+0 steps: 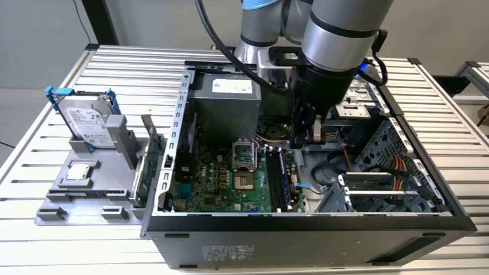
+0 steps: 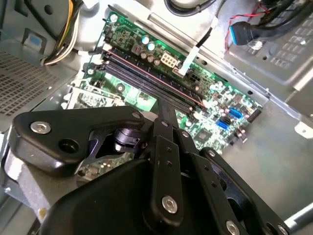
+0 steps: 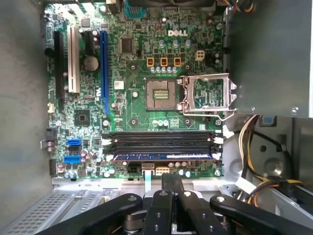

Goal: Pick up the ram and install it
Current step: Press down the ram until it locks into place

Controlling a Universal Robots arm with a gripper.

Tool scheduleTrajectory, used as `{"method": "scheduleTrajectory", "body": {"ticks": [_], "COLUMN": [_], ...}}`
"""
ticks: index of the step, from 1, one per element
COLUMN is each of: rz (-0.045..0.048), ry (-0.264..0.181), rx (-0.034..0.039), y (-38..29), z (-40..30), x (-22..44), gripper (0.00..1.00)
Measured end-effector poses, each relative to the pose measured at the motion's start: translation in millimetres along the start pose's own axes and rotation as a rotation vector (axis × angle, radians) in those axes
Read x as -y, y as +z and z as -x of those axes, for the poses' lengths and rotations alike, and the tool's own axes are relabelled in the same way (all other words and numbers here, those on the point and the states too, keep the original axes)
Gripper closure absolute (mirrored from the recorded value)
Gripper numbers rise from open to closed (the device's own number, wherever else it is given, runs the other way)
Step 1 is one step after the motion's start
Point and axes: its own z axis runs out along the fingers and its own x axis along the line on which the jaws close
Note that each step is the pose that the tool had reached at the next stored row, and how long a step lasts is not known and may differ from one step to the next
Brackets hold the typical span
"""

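The ram point(image 3: 161, 156) is a thin blue stick lying in the outermost of the black memory slots point(image 3: 161, 139), with white latches at both ends. In the exterior view the ram point(image 1: 277, 172) stands on the motherboard beside the CPU socket point(image 1: 243, 154). My gripper point(image 3: 171, 179) hangs just over the board edge by that slot, its two black fingers pressed together with nothing between them. In the second wrist view the gripper point(image 2: 165, 105) points at the memory slots point(image 2: 146, 73). I cannot tell whether the fingertips touch the ram.
The open computer case point(image 1: 306, 226) lies on a slatted metal table. A power supply point(image 1: 225, 97) and a drive cage point(image 1: 382, 189) with cables flank the arm. On the exterior view's left, a grey fixture point(image 1: 84, 192) holds a hard drive point(image 1: 86, 123), a chip point(image 1: 79, 172) and a green card point(image 1: 153, 149).
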Motion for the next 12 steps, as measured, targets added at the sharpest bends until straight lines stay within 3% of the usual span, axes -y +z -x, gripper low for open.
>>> {"method": "scheduleTrajectory", "body": {"ticks": [12], "rz": [0.0001], "ry": [0.0], "rx": [0.0], "y": [-1.7], "z": [0.0], "x": [0.0], "gripper": [1.0]}}
